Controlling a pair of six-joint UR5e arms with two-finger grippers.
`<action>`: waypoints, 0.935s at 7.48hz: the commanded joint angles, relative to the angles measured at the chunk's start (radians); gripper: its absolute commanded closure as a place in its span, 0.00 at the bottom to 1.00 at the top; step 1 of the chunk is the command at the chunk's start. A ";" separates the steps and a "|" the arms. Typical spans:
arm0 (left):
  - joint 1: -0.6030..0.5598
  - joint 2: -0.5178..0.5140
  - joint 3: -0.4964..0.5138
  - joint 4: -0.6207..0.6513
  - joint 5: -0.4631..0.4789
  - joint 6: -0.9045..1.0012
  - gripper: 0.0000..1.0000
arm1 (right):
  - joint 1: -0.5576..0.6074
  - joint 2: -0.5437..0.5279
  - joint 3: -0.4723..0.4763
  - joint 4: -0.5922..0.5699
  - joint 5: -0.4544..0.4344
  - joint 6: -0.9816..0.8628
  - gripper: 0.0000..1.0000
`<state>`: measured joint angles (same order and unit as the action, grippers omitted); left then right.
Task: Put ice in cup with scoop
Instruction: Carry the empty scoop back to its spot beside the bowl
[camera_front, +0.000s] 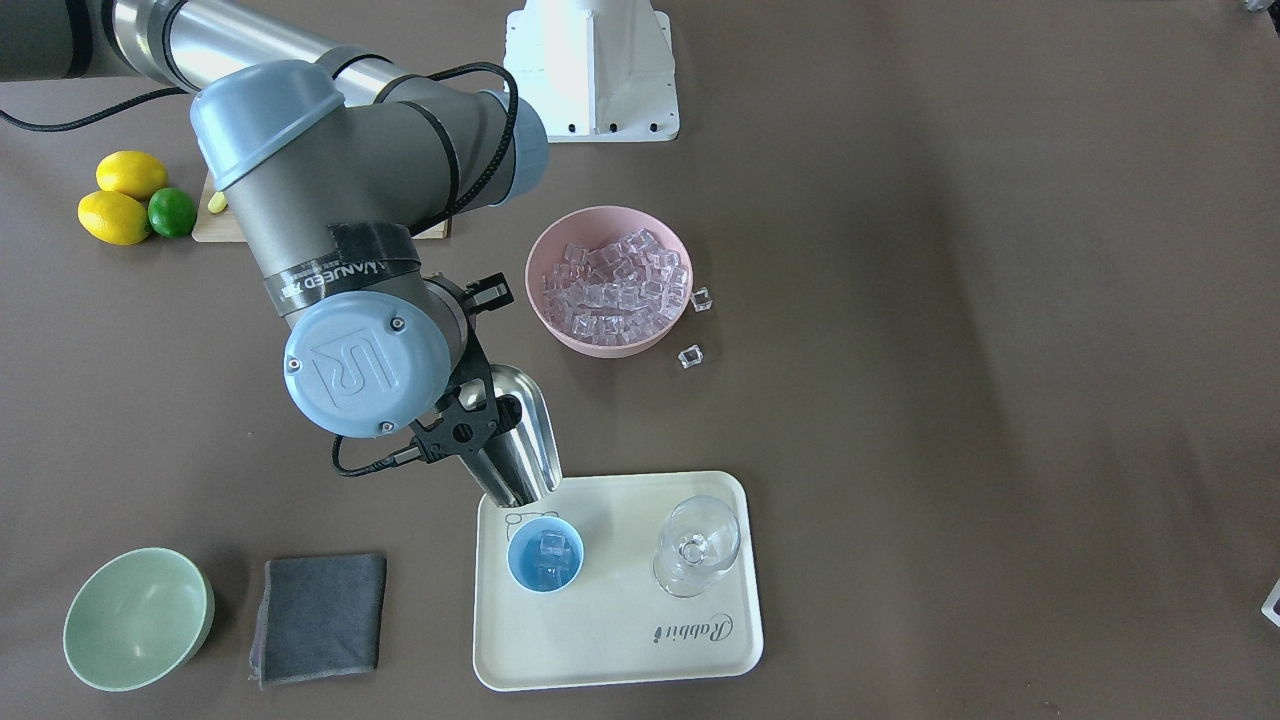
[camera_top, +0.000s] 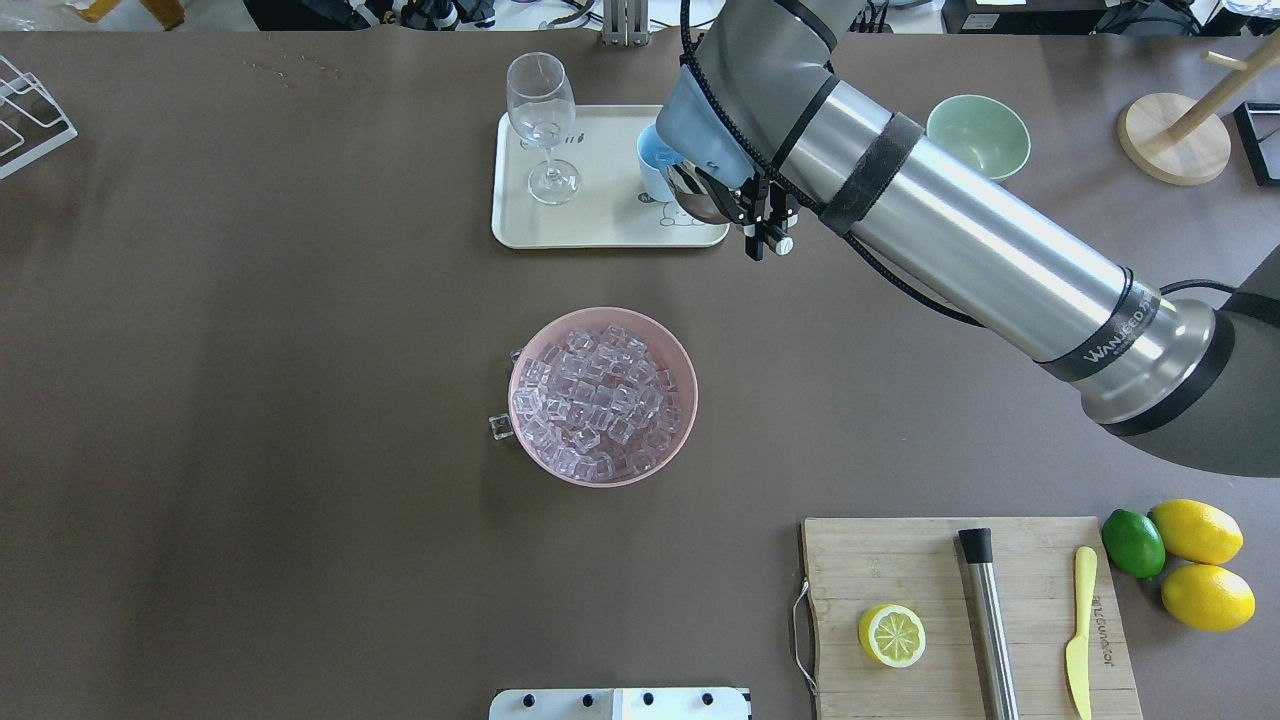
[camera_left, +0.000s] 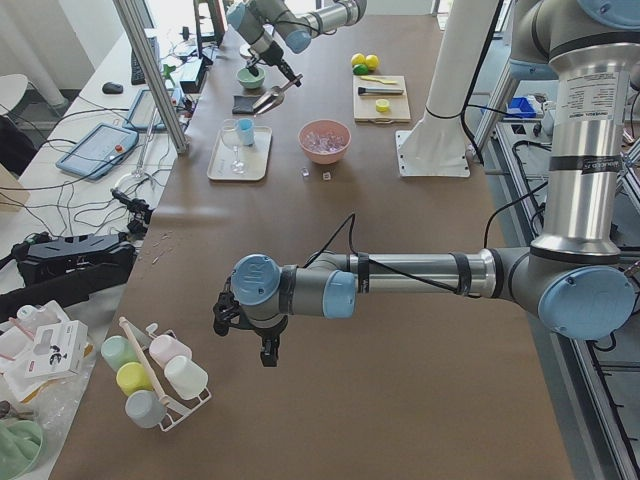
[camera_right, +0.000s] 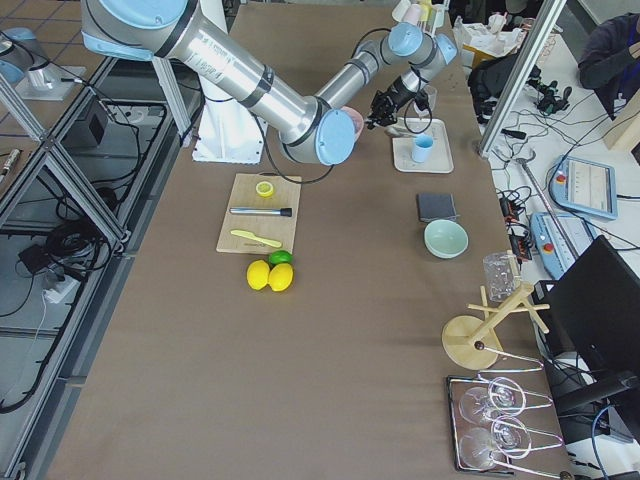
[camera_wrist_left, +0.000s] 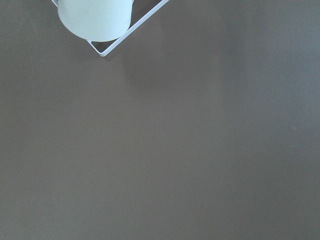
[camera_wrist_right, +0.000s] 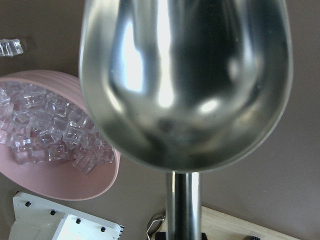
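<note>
Exterior front-facing view: we are seeing the right jaws clamping the scoop (camera_front: 522, 430) at its handle end, closed on it. The scoop is pointing mouth-down, with its long axis running from the jaws toward the operators' side and its lip hanging at the tray (camera_front: 600, 645) corner. The right wrist view is showing the trough empty. The cup (camera_front: 518, 562) is sitting on the tray just beyond and below the lip, slightly toward the robot's left, not touching. The right arm is the near one. The left jaws are hovering well apart at the desk's other end, showing in a side view only, so we cannot tell how they stand. We are judging the dump done and setting the scoop down next. The pink bowl (camera_front: 605, 345) is lying back toward the robot's base from the jaws, opposite the cup.

We are counting:
- one scoop, one cup, one tray, one wine glass (camera_front: 697, 545)
- ice (camera_front: 553, 545): two cubes in the cup
- two loose cubes (camera_front: 690, 356) on the desk beside the bowl
- a heap in the bowl, too many to count
</note>
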<state>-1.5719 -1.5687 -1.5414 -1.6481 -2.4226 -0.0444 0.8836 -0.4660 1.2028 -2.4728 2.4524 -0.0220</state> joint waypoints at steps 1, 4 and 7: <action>-0.020 0.001 0.006 0.001 -0.109 0.001 0.02 | 0.003 -0.157 0.241 -0.017 0.002 -0.006 1.00; -0.016 -0.010 0.003 0.002 0.036 -0.002 0.02 | 0.024 -0.554 0.715 0.072 -0.004 0.016 1.00; -0.019 -0.019 0.000 0.028 0.033 0.000 0.02 | 0.015 -0.740 0.976 0.138 -0.148 0.529 1.00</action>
<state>-1.5812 -1.5910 -1.5362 -1.6413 -2.3859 -0.0467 0.9036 -1.0603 2.0215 -2.3929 2.3881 0.2992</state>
